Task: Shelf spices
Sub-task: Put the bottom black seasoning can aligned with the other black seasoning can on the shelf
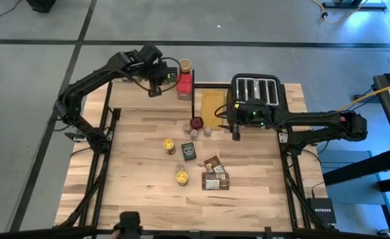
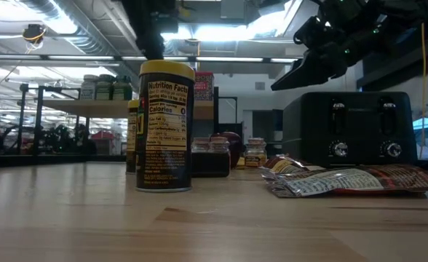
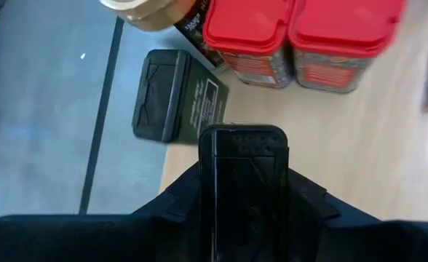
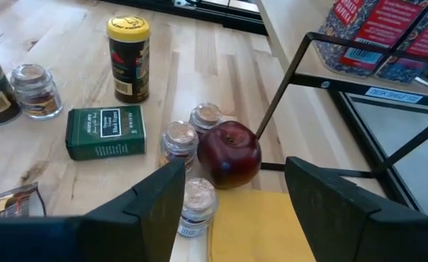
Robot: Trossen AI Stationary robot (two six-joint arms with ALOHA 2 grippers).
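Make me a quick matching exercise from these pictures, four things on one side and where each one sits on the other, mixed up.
1. red-lidded jars
2. green tin
3. brown packets
4. red apple

A. lying flat on the table near its middle
B. by the shelf's black leg
C. on the shelf
D. lying on the table between two yellow-lidded jars

Pairs: 1-C, 2-D, 3-A, 4-B

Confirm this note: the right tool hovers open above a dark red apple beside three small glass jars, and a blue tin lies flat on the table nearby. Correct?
One detail is off: the tin lying flat is green, not blue, as the right wrist view shows. The rest holds: the right tool hovers open above the dark red apple, with three small glass jars beside it.
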